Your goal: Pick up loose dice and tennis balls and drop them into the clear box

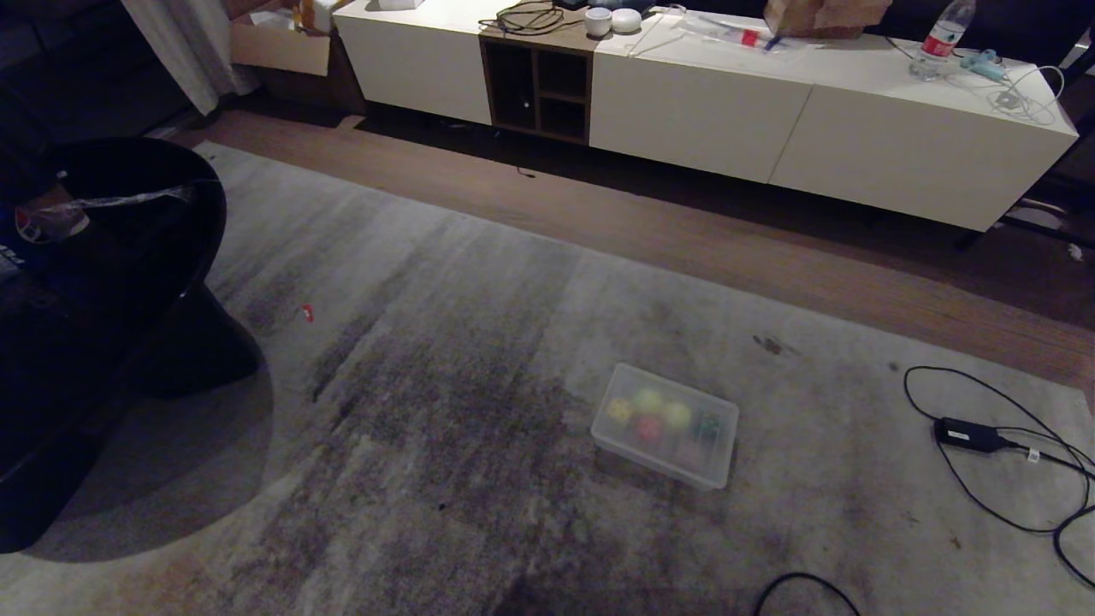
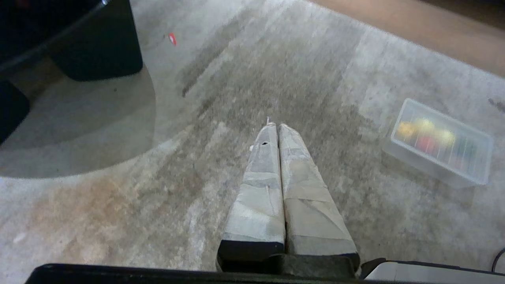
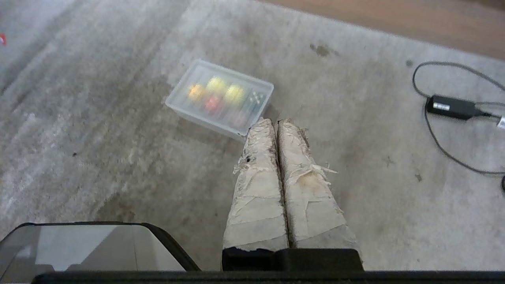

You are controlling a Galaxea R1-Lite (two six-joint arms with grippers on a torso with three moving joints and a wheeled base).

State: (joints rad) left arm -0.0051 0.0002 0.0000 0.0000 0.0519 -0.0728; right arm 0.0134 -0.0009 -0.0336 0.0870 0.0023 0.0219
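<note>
Box: one small clear plastic box (image 1: 665, 425) held two yellow-green tennis balls (image 1: 648, 400), four dice (image 1: 648, 428).
Pincers: left pincer (image 2: 277, 126), right pincer (image 3: 276, 121) both closed, empty.
Head view only: long white cabinet (image 1: 701, 111).

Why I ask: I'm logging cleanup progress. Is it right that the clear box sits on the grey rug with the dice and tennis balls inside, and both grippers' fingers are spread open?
One thing is wrong: the fingers are not spread. The left gripper and right gripper are both shut, fingers pressed together, as each wrist view shows. The clear box does sit on the grey rug with dice and tennis balls inside.
</note>
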